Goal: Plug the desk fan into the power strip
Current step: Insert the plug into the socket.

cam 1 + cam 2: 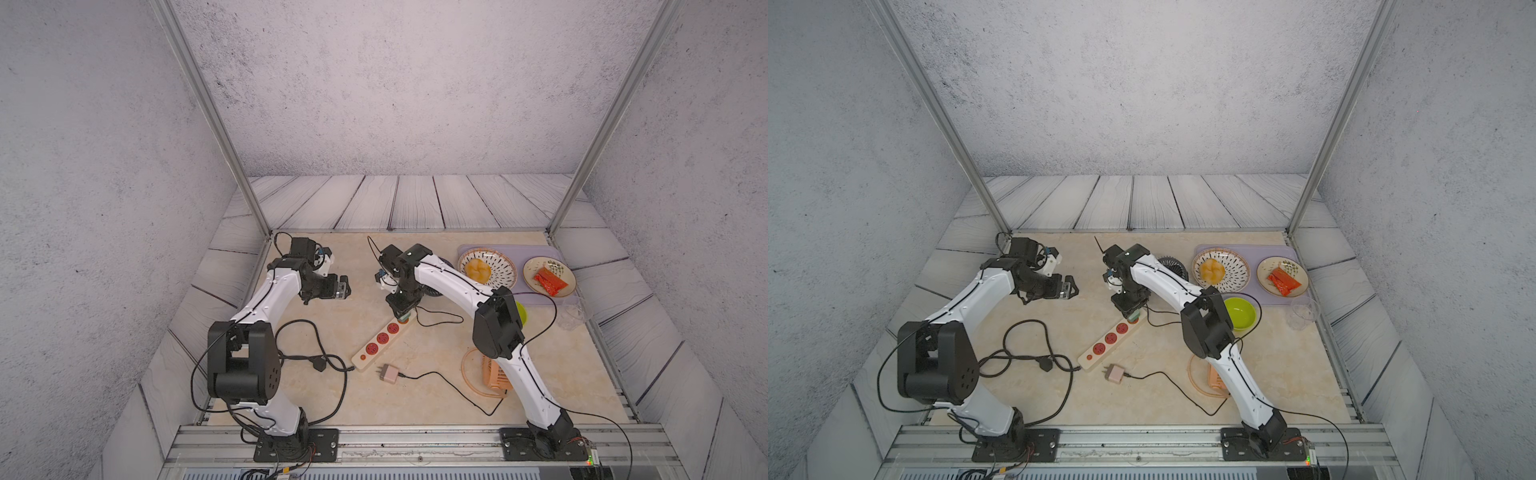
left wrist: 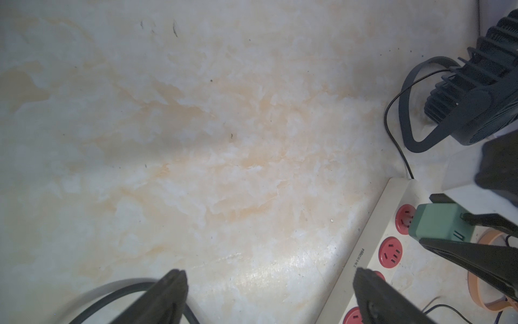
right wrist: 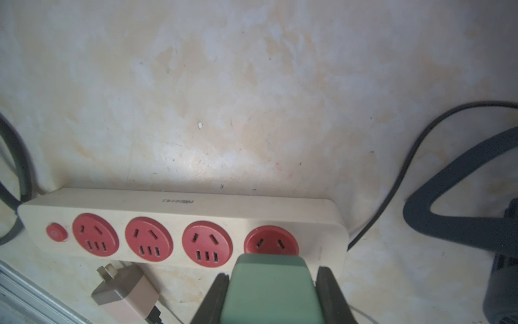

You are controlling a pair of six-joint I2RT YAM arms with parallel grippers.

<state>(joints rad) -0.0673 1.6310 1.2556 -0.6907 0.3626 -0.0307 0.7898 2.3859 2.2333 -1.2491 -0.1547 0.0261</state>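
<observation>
Both top views: power strip (image 1: 380, 343) flat on worktop (image 1: 395, 407), lying diagonally mid-scene between the two arms, button end toward the near edge, black cord (image 1: 297, 321) looping off toward the left arm base. Right hand (image 1: 402, 316) pointing down over the power strip's far end, clamped on green plug (image 1: 1133, 319). Left hand (image 1: 345, 287) hovering well apart from the power strip on its far-left side, fingers spread, holding nothing. Pink adapter (image 1: 390, 372) loose just beside the button end. Desk fan (image 1: 1171, 266) mostly hidden behind the right arm. Left wrist: left hand (image 2: 269, 273) wide apart over bare worktop. Power strip (image 2: 367, 252) near one finger. Green plug (image 2: 437, 224) at the end socket, pinched between right hand fingers (image 2: 476, 258). Desk fan (image 2: 482, 92) just past the power strip's end. Right wrist: right hand (image 3: 273, 273) gripping green plug (image 3: 269, 291) on both sides, plug covering part of the fourth red socket, the one farthest from orange button (image 3: 57, 232). Cannot tell whether prongs seated. Three other sockets uncovered. Pink adapter (image 3: 126, 291) just beside power strip (image 3: 196, 207).
</observation>
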